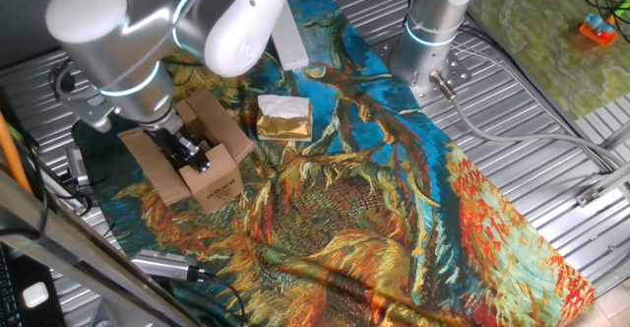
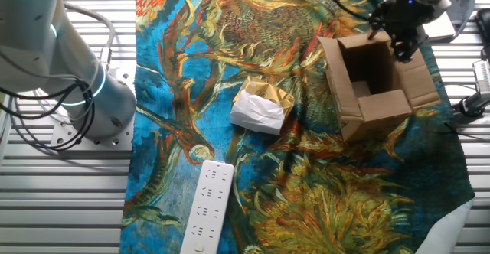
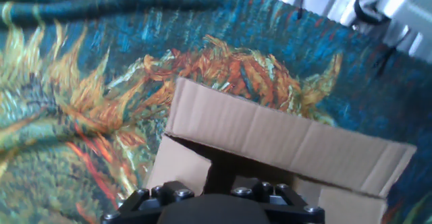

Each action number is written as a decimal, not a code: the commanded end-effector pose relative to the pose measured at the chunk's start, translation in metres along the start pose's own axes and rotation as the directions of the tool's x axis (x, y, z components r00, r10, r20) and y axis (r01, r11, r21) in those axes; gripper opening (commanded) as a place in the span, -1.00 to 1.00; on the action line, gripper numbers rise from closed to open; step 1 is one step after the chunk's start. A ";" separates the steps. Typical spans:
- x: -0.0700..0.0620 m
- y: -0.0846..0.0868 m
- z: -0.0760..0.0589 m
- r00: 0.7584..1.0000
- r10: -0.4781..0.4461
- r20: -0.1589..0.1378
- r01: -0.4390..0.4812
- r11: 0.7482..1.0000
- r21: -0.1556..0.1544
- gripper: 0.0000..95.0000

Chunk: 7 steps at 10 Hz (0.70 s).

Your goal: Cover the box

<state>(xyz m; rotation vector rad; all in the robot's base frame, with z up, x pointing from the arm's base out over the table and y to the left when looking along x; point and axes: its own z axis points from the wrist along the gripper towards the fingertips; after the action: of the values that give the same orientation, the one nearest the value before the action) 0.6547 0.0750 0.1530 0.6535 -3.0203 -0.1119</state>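
The box (image 1: 215,177) is a brown cardboard carton standing open on the patterned cloth at the left. In the other fixed view the box (image 2: 374,105) shows its dark inside and its flaps spread outward. My gripper (image 1: 190,152) hangs over the box's open top. In the other fixed view the gripper (image 2: 403,47) is at the far right rim, next to the right flap. The hand view shows one long flap (image 3: 283,140) from above, and only the gripper's body at the bottom edge. The fingers are hidden, so their state does not show.
A gold-and-white flat packet (image 1: 283,117) lies on the cloth beside the box; it also shows in the other fixed view (image 2: 262,107). A white power strip (image 2: 207,206) lies near the cloth's edge. A second arm's base (image 1: 433,32) stands on the metal table. A silver tool (image 1: 162,263) lies near the front.
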 end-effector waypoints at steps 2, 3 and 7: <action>-0.002 0.001 0.021 0.999 0.040 0.024 -0.039 0.998 -0.049 0.20; -0.001 0.001 0.027 0.999 0.037 0.026 -0.036 0.998 -0.051 0.20; 0.002 0.003 0.036 0.999 0.036 0.035 -0.034 0.998 -0.055 0.20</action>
<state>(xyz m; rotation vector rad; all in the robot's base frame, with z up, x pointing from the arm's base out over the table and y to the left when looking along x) 0.6468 0.0785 0.1174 0.5991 -3.0511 -0.2022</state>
